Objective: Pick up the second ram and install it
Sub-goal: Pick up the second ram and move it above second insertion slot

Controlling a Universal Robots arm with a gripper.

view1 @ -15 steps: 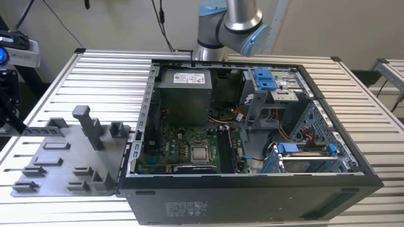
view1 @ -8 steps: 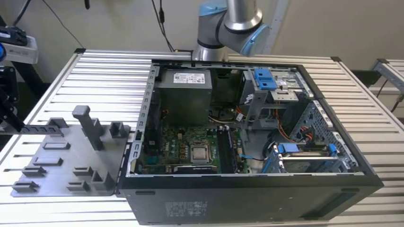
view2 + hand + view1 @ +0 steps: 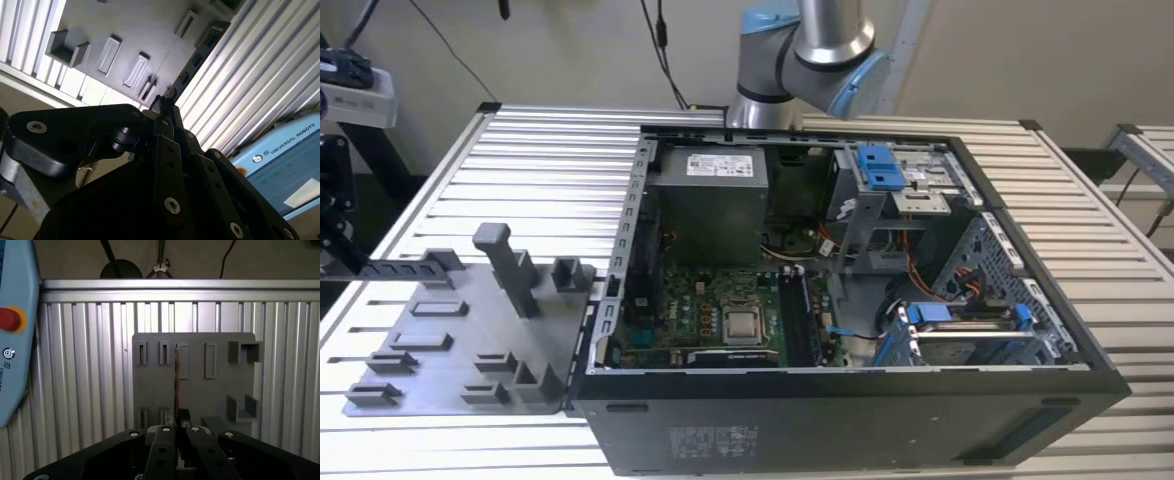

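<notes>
Where the exterior view looks down on the ribbed bench (image 3: pixel 520 160), an open computer case (image 3: pixel 854 420) lies on its side with the motherboard (image 3: pixel 707 310) facing up. A grey tray (image 3: pixel 447 380) with raised blocks sits just beside the case, on the exterior view's left. The arm (image 3: pixel 807 45) rises behind the far edge of the case and runs out of the top of the picture.

In the first wrist view, the hand (image 3: pixel 176 426) has its black fingers (image 3: pixel 161 437) closed onto the ram (image 3: pixel 176 380). The ram is held edge-on and reads as a thin upright line reaching out from the fingertips. It hangs in the air, well apart from the tray (image 3: pixel 200 390) that lies flat on the bench (image 3: pixel 75 365) beyond it. A blue pendant (image 3: pixel 15 340) with a red button (image 3: pixel 7 319) lies off to one side.

In the second wrist view, the linkages of the hand (image 3: pixel 162 107) run together to a narrow tip. Past that tip lie the tray (image 3: pixel 125 30), the bench (image 3: pixel 240 90) and the pendant (image 3: pixel 285 170).
</notes>
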